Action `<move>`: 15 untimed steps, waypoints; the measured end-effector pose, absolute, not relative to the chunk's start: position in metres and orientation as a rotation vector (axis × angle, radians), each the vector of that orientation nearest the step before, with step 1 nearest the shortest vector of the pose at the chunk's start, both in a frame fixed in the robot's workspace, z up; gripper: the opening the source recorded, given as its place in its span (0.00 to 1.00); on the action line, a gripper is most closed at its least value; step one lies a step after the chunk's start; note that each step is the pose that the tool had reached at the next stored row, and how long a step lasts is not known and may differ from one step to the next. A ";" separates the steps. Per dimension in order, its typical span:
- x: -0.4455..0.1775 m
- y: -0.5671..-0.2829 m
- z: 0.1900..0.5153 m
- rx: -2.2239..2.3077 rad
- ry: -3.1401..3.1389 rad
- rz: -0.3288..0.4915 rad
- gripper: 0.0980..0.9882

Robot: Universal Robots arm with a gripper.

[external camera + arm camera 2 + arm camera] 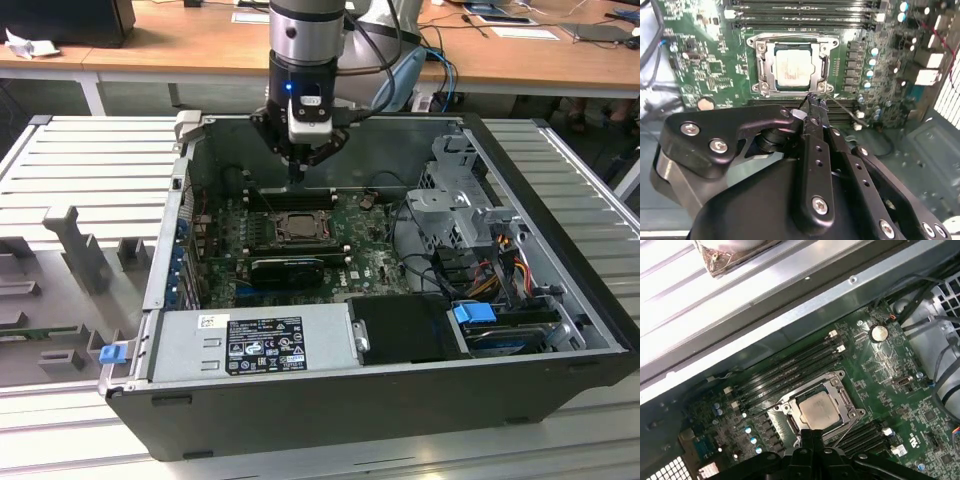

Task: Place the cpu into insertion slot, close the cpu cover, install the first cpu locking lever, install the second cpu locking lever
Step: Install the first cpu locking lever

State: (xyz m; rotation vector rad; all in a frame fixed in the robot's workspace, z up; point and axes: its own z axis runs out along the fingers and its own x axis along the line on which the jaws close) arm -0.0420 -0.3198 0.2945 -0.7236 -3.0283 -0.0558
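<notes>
Gripper [812, 102], fingers pressed together, hovered just beside the cpu [792, 67], which sat under the lowered cpu cover [790, 46], apparently to work the unlatched locking lever [845, 107] nearby.

- The cpu [819, 410] had a pale silvery-grey face with faint dark markings.
- The cpu cover [826, 65] around it was a silvery metal frame.
- The circuit board [705, 65] was green, speckled with tiny silver and black parts.
- The memory slots [790, 370] were long black strips with white end clips.
- The end effector [812, 102] was black with silver screw heads.
- The case [400, 400] was dark grey.
- The power supply [330, 335] was plain silver-grey, and its label [265, 345] was black and white.
- The tab [473, 312] at the exterior view's right was bright blue.
- The wires [510, 245] beside it were orange, yellow and red.
- The worktop [80, 150] under the case was pale grey and ribbed.
- The far worktop [180, 40] was orange-brown wood.
</notes>
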 end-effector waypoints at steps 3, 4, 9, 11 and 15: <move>-0.042 -0.320 0.294 -0.624 -3.049 -0.054 0.01; -0.042 -0.320 0.294 -0.589 -3.056 -0.054 0.01; -0.042 -0.320 0.293 -0.484 -3.095 -0.058 0.01; -0.042 -0.320 0.293 -0.450 -3.108 -0.060 0.01; -0.042 -0.320 0.293 -0.340 -3.121 -0.060 0.01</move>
